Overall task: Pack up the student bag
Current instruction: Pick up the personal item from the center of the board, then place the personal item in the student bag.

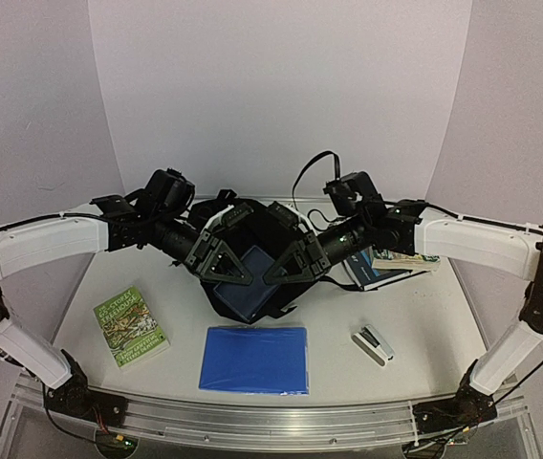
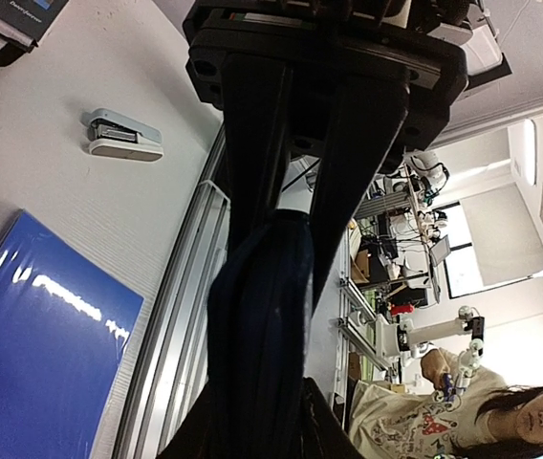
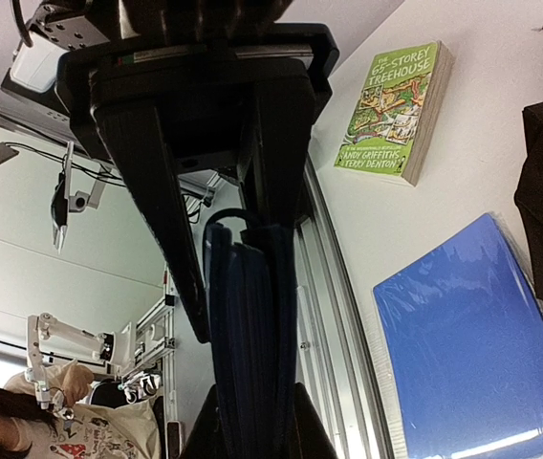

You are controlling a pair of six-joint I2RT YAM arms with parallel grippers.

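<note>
- Two tools meet over the student bag (image 1: 257, 296), a black soft backpack lying at mid-worktop between the arms, its opening facing up.
- Left tool (image 2: 291, 229): fingers drawn in on a dark blue item above the bag, with the item pinched between them.
- Right tool (image 3: 243, 251): fingers narrowly parted and clamped on the same dark blue item.
- Worktop (image 1: 424, 325): white, carrying every item listed.
- Green paperback (image 1: 131, 327): lying flat at near left with its cover up, titled "The 65-Storey Treehouse", well apart from the bag.
- Blue folder (image 1: 254, 360): glossy and flat, at near centre, just near of the bag and not touching it.
- Stapler (image 1: 372, 343): grey and white, at near right, to the right of the folder and apart from it.
- Stacked books (image 1: 386, 268): right of the bag, partly hidden under the right arm; titles cannot be read.
</note>
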